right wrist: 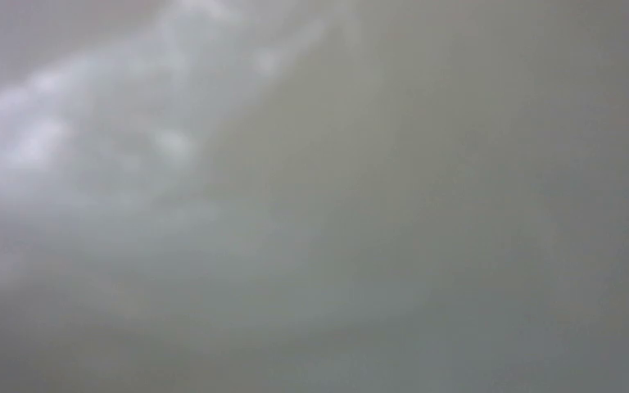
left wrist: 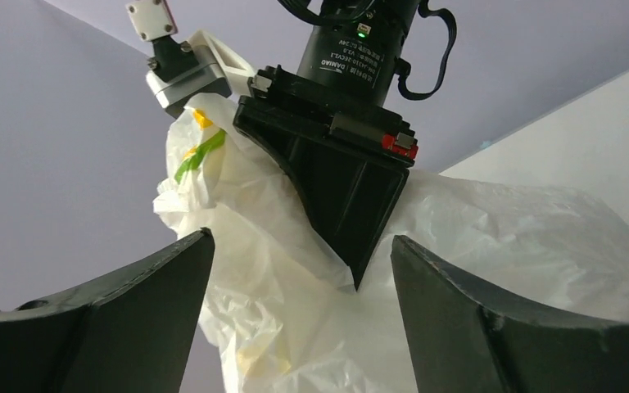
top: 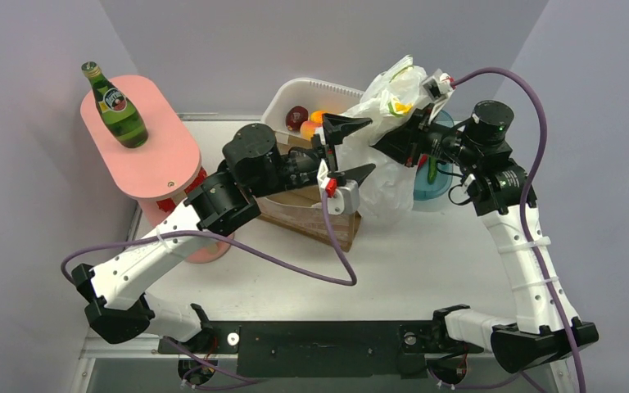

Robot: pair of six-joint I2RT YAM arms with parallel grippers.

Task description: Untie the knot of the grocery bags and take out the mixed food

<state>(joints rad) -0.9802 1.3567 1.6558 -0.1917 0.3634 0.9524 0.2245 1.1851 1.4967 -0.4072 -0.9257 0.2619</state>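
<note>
At the far left a green bottle (top: 117, 110) stands upright on a pink stand (top: 160, 155), well apart from everything else and outside any bag. The left arm reaches in from there toward the middle, passing over a brown box (top: 315, 209) that lies on the surface (top: 426, 262) in front of a white tub (top: 295, 90) of fruit. The left claw (top: 372, 145) has its jaws parted wide and holds nothing. Its tips sit just at the left flank of the grocery bag (top: 389, 176), which the left wrist view shows filling the gap ahead between them. The bag hangs bunched from the right claw at the centre, long axis running up to a crumpled top with yellow and green marks. Whether a knot remains there cannot be told. The right wrist view shows only blurred white film pressed against the lens. From the right, the right claw (left wrist: 354, 274) comes in with its jaws closed to a wedge and pinches a fold of the plastic partway up the bag's body. So the bag lies directly in front of the open left claw, which is the free one and already beside it. The next move probably calls for it to close on plastic opposite the right claw's pinch. Furthest right, a teal bowl (top: 430, 192) sits behind the bag under the right arm.
</note>
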